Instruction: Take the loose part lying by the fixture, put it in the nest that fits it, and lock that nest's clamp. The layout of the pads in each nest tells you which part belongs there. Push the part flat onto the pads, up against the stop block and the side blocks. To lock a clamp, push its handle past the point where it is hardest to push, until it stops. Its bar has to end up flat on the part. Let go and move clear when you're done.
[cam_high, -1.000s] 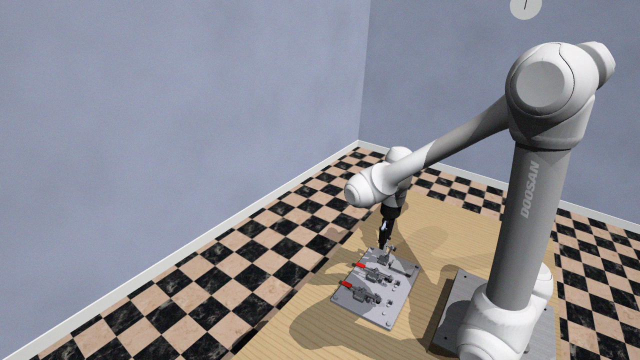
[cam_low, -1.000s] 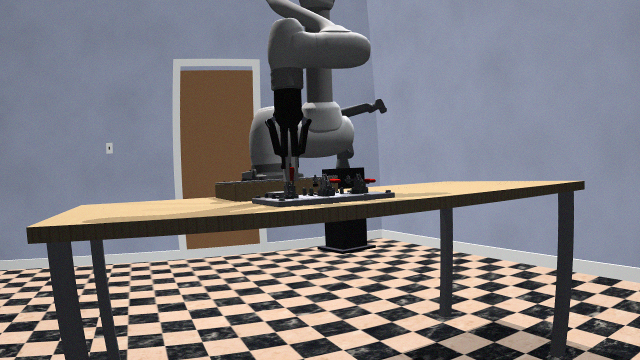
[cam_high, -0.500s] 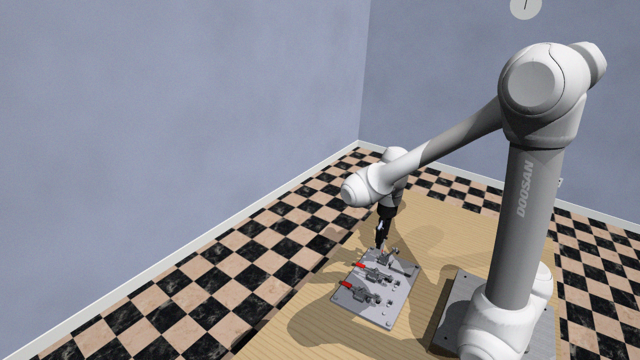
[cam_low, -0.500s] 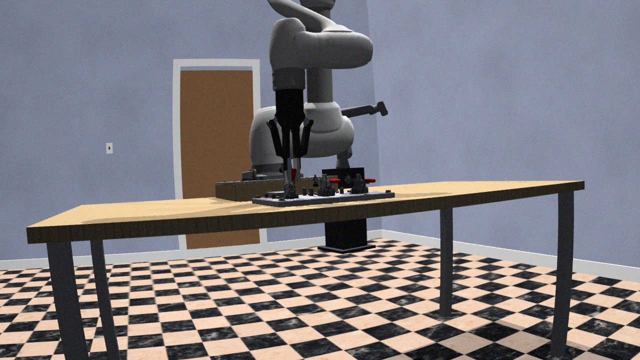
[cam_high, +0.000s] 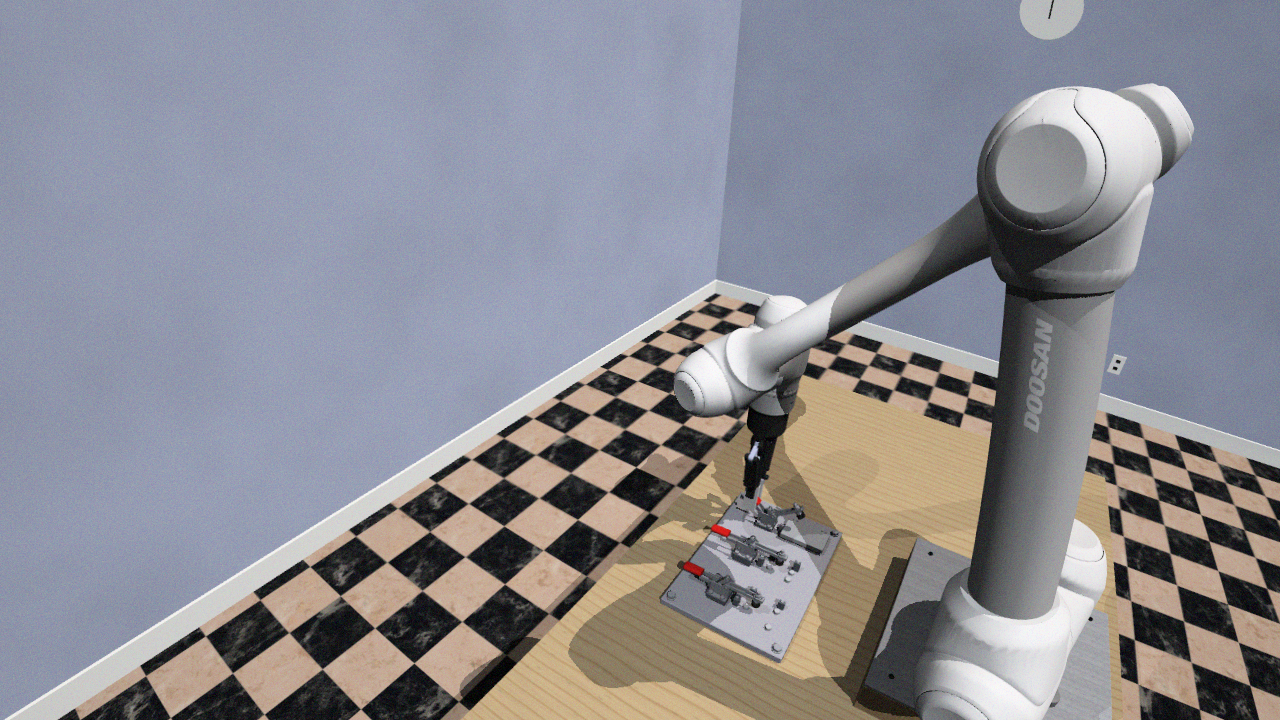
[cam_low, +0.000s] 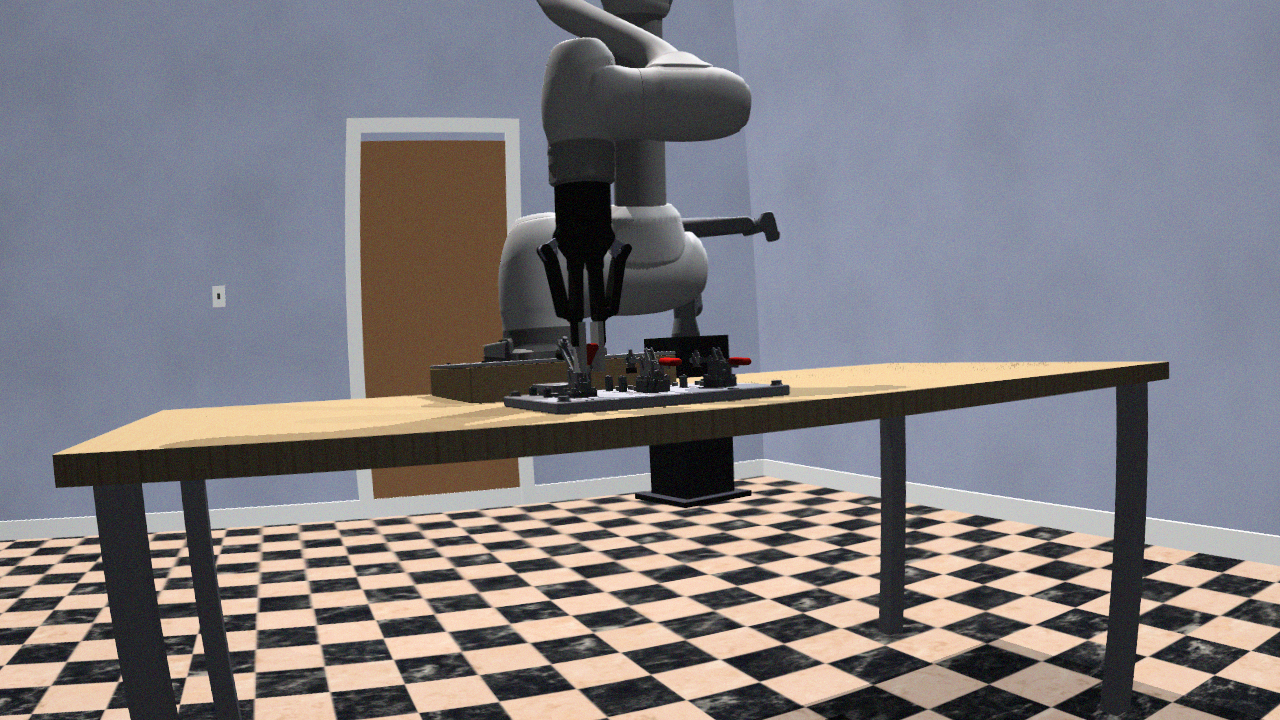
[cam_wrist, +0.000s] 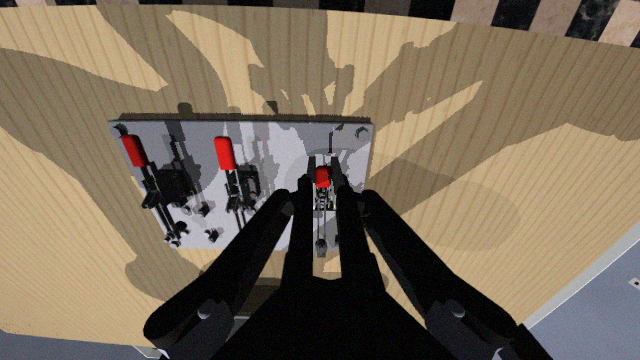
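Observation:
The grey fixture plate lies on the wooden table and carries three toggle clamps with red handles. My gripper points straight down over the far clamp. Its fingers are almost shut and stand on either side of that clamp's red handle, which is tilted up. A grey bar-shaped part lies in that far nest; the gripper hides most of it in the wrist view. The other two handles lie low and point outward.
The arm's column and its grey base plate stand on the table just right of the fixture. The table's edge runs close along the handle side of the plate.

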